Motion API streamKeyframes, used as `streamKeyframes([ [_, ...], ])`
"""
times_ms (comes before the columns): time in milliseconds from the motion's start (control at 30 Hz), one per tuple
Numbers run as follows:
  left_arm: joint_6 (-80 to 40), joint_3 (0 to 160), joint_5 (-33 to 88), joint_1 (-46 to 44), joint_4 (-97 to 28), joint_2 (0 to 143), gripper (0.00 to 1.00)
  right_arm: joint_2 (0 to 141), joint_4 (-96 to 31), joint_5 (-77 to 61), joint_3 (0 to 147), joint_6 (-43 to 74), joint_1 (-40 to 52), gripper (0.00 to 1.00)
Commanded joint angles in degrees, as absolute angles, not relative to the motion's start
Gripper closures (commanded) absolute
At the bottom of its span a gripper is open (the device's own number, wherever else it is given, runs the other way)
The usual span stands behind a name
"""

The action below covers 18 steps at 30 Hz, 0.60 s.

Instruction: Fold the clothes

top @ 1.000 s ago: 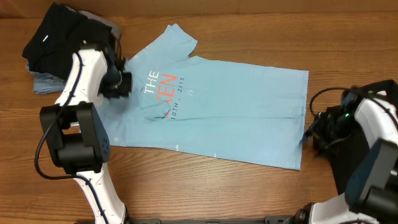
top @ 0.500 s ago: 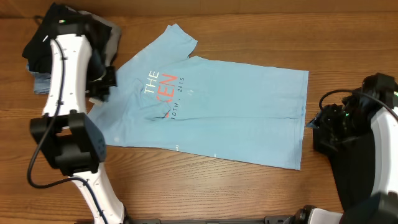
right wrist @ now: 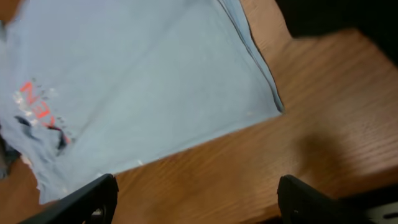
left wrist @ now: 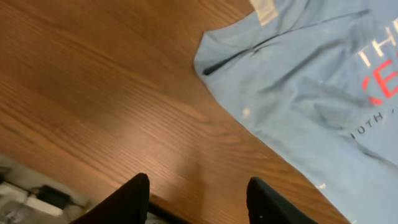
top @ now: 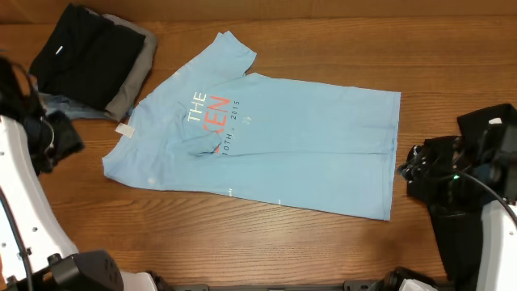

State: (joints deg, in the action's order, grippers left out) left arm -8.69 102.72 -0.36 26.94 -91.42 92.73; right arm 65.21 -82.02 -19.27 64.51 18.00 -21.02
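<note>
Left gripper (top: 50,133) has pulled back off the light blue T-shirt (top: 275,153) to the 9 o'clock edge since a sec ago; right gripper (top: 418,170) eased back at 3.

Overhead: T-shirt flat mid-table (top: 323,32); black garment (top: 81,52) at 11 o'clock, atop a grey garment (top: 133,77).

Left wrist: my fingers (left wrist: 134,199) spread, nothing btwn, bare wood under; T-shirt at 1-2 o'clock.

Right wrist: my fingers (right wrist: 93,199) wide apart, empty; T-shirt's hem corner at 3 o'clock.
</note>
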Motion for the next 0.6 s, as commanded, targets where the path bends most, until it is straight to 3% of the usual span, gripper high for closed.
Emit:
streamKeyframes([
  [0, -9.5, 87.5, 4.2, 29.6, -86.3, 94.6, 0.51, 66.6, -80.2, -21.1, 55.5, 19.6, -21.2, 0.15],
  [100, -9.5, 77.5, 7.3, 30.5, -78.5, 94.6, 0.47, 66.9, -76.9, -24.3, 50.3, 19.6, -21.2, 0.15],
  [200, -9.5, 70.0, 11.0, 30.5, -68.2, 94.7, 0.29, 67.2, -72.4, -25.6, 46.4, 20.0, -21.2, 0.15],
  [300, -9.5, 66.1, 14.5, 30.3, -61.3, 95.0, 0.26, 67.7, -67.4, -25.6, 44.0, 21.2, -21.2, 0.15],
  [367, -9.5, 64.4, 13.6, 30.3, -58.0, 95.0, 0.17, 68.1, -64.5, -25.6, 42.6, 22.9, -21.2, 0.15],
  [567, -11.0, 59.8, 10.3, 30.3, -52.0, 95.4, 0.14, 70.9, -59.1, -25.6, 39.2, 25.4, -21.2, 0.15],
])
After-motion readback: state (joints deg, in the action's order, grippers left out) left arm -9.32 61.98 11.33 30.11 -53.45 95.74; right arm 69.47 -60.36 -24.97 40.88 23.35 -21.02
